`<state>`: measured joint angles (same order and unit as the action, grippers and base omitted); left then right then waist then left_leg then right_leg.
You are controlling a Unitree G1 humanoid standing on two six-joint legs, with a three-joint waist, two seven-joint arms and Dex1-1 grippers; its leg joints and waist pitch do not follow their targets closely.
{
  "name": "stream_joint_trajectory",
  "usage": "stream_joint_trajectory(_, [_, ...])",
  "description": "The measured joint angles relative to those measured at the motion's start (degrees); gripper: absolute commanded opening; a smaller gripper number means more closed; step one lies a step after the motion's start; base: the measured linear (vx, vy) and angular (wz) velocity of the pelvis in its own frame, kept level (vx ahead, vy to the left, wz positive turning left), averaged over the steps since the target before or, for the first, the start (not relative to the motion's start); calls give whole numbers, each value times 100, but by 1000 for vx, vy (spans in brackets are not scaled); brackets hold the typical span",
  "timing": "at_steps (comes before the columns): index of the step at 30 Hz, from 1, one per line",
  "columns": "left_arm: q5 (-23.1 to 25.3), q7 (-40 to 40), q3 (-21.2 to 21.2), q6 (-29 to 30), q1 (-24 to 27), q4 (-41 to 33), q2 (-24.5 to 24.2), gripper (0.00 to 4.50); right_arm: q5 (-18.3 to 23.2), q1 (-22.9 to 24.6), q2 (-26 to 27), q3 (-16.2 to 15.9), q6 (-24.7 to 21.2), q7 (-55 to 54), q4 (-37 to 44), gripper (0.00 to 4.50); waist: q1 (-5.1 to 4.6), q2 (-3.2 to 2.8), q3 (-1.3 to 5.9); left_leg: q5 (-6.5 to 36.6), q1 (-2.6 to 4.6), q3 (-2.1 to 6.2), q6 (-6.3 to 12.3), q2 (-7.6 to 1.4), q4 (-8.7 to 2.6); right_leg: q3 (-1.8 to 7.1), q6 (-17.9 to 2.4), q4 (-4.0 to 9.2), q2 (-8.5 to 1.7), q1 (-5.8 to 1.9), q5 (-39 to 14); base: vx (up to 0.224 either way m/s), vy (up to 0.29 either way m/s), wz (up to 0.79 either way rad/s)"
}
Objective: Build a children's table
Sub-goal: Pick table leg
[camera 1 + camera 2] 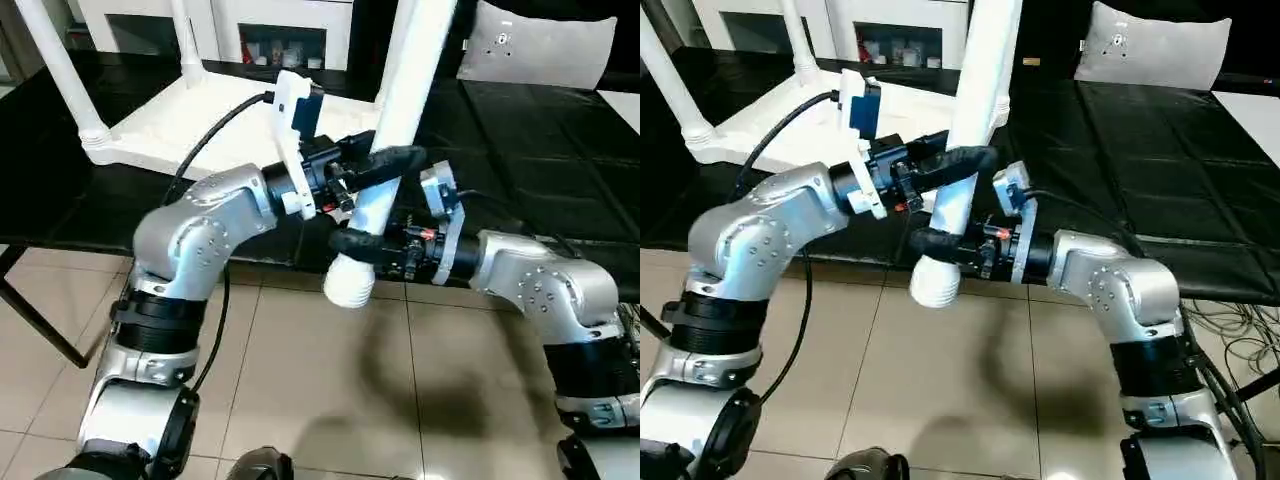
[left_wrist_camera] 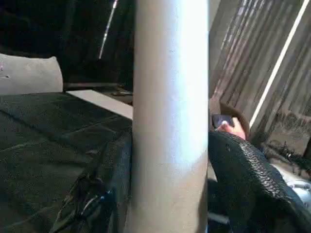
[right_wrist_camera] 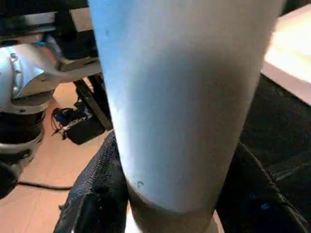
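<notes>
- Long white round tapered plastic leg (image 1: 385, 170) dead centre of frame, near-upright, fat end hanging low.
- Left gripper (image 1: 385, 160) opening around it higher up, right gripper (image 1: 362, 243) clamped just below.
- White ribbed tabletop (image 1: 200, 125) upper left, upside down on black mat (image 1: 540, 170), so probably heading that way.

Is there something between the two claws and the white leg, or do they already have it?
Nothing visible stands between them. Both claws are around the loose white leg: the left claw is opening higher up, the right claw grips it lower, near its threaded end. The upside-down table top lies behind on the black surface.
</notes>
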<state>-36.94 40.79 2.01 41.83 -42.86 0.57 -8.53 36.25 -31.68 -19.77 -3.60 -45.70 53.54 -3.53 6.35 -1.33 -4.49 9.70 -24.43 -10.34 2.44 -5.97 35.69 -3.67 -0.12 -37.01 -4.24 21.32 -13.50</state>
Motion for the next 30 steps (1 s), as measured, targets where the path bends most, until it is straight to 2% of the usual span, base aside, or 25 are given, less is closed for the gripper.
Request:
stream_joint_trajectory(2, [-84,-28,9,36,55,-47,109,300,-92,0,75,-72,125,-102,3,190,2,1,0,0,0,0,0,0,0,0,0,0,0,0,0,0,0,0])
stream_joint_trajectory(8, [-88,-240,1,31,154,-89,252,355,-309,2,234,-119,382,-371,-131,189,-23,1,0,0,1,0,-1,0,-2,1,0,0,0,1,0,0,0,0])
stream_joint_trajectory(14, [-162,-482,-230,69,216,-104,489,361,-440,-41,381,-120,575,-576,-235,189,-58,2,-2,0,-2,0,-1,0,-6,1,0,3,0,4,0,0,0,0])
stream_joint_trajectory(16, [-364,-541,-445,63,223,-138,596,361,-415,-37,415,-37,556,-716,-228,189,-71,3,-4,0,-4,-1,-1,0,-7,1,0,3,0,6,0,0,0,0])
stream_joint_trajectory(19, [-1090,-688,-909,33,222,-420,852,361,-323,71,466,329,437,-1063,-224,188,-59,3,-4,2,-5,-1,0,0,-8,1,-1,7,0,5,-1,0,0,0])
stream_joint_trajectory(21, [-1300,-788,-1147,-52,243,-546,892,361,-238,262,512,470,363,-1209,-82,188,-87,3,-4,2,-2,-2,0,0,-15,1,-1,7,0,6,-1,0,0,0])
stream_joint_trajectory(25, [-1187,-970,-1350,-199,519,-634,779,361,-105,592,517,639,203,-1441,323,188,-123,-11,-14,1,-2,-1,-2,0,-25,2,7,9,0,12,-6,0,0,0])
stream_joint_trajectory(28, [-704,-1335,-1336,-371,842,-775,547,361,-104,913,504,768,139,-1765,858,188,-128,-10,-15,-1,0,-1,-6,0,-51,3,18,25,2,14,-11,0,0,0])
stream_joint_trajectory(30, [-270,-1613,-1324,-536,1034,-857,354,361,-247,1052,496,774,184,-1999,1129,188,-136,-11,-16,-8,2,-2,-18,1,-84,0,22,51,2,18,-7,0,0,0])
